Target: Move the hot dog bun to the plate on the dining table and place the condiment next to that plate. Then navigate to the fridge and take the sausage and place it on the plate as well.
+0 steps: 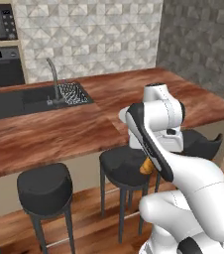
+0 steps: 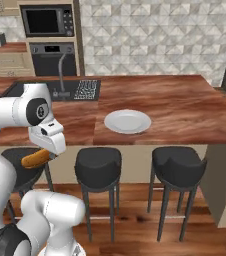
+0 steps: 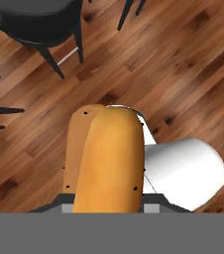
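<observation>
Nearest the hand camera, the hot dog bun (image 3: 106, 158) lies lengthwise up the frame, its two golden-orange halves side by side, the darker half to the left, with a rounded end farthest from the lens. The gripper (image 3: 105, 198) is pinched on the bun from both flanks; its tips are largely hidden behind the bun. Beyond the bun this view looks down on wood-plank floor (image 3: 183, 64) and the seat and legs of a black stool (image 3: 34, 22).

In the right base view the gripper (image 2: 44, 152) hangs below the table edge, and the bun (image 2: 35, 158) pokes out to the left, long axis near level and slightly raised toward the hand. This view alone shows the whole plate (image 2: 127, 121), white and bare, on the dining table (image 2: 185, 107) well apart from the bun, above three stools.

In the left base view the arm covers most of the bun (image 1: 146, 166); an orange tip shows just beside the middle stool (image 1: 124, 166). The sink (image 1: 29, 99) and tap (image 1: 53, 79) lie farther back.
</observation>
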